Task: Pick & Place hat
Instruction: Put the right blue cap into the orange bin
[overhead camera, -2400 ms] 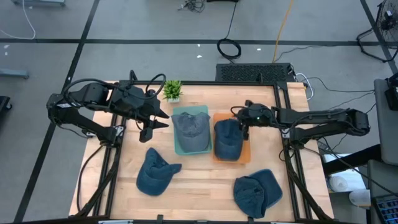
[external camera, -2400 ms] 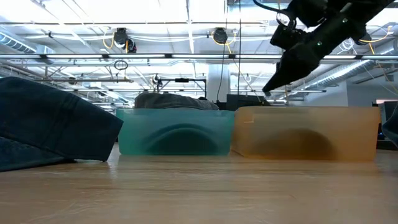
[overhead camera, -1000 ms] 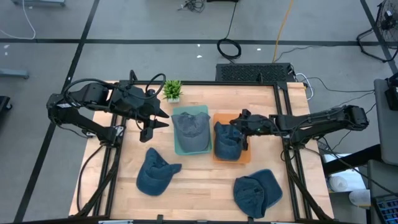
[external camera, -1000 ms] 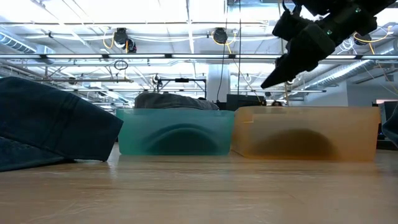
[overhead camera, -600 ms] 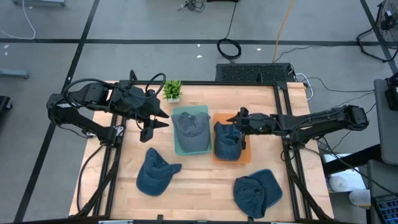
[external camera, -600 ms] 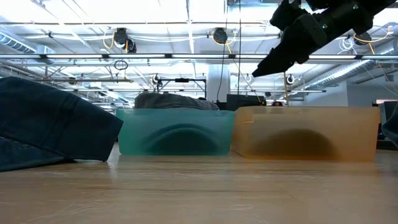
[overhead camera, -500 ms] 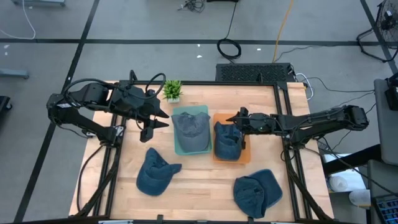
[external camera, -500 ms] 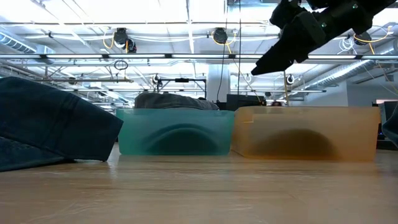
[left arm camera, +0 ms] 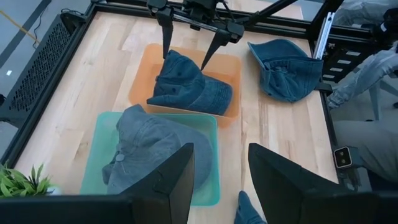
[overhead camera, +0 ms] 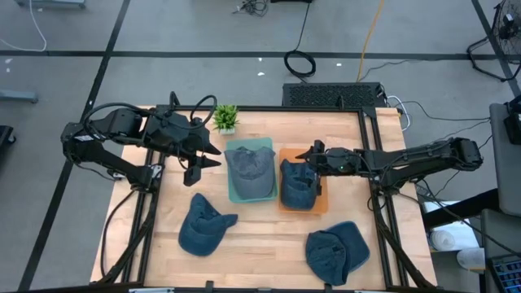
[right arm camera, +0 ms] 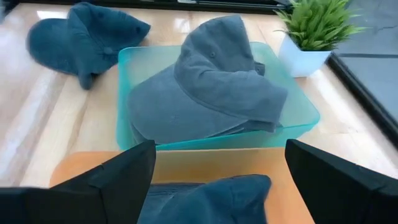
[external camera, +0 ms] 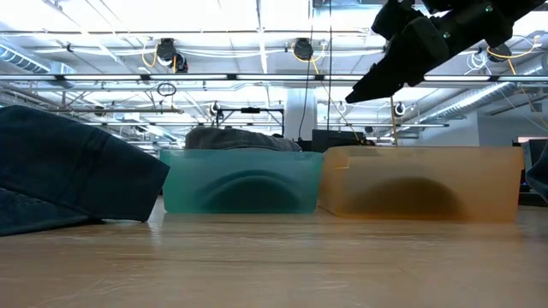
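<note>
Right gripper: the right gripper [overhead camera: 312, 167] hung at centre-right of the high view, over the far edge of the orange bin [overhead camera: 322, 202]. Its jaws were spread wide, one finger to each side of the hat's raised end, as the left wrist view showed [left arm camera: 189, 40]. The fingers stood apart from the cloth and held nothing.
Hat in orange bin: a blue hat [overhead camera: 298, 182] lay inside the orange bin, just right of centre in the high view, below the open fingers.
Left gripper: the left gripper [overhead camera: 206, 157] hovered at the left of centre in the high view, above bare table [overhead camera: 260, 228] beside the teal bin [overhead camera: 266, 143]. Its jaws were partly parted with a clear gap, as its own wrist view showed [left arm camera: 221, 177], and they touched nothing.
Hat in teal bin: a greyer hat [overhead camera: 248, 168] filled the teal bin, which sat touching the orange bin's left side.
Loose hats: one blue hat [overhead camera: 202, 226] lay on the table at lower left of the high view; another [overhead camera: 336, 251] lay at lower right, both well apart from the bins.
Plant: a small potted plant [overhead camera: 226, 119] stood near the teal bin's far left corner.
Low view: the right gripper's fingers [external camera: 364, 88] pointed down at the upper right, above the orange bin's rim.
</note>
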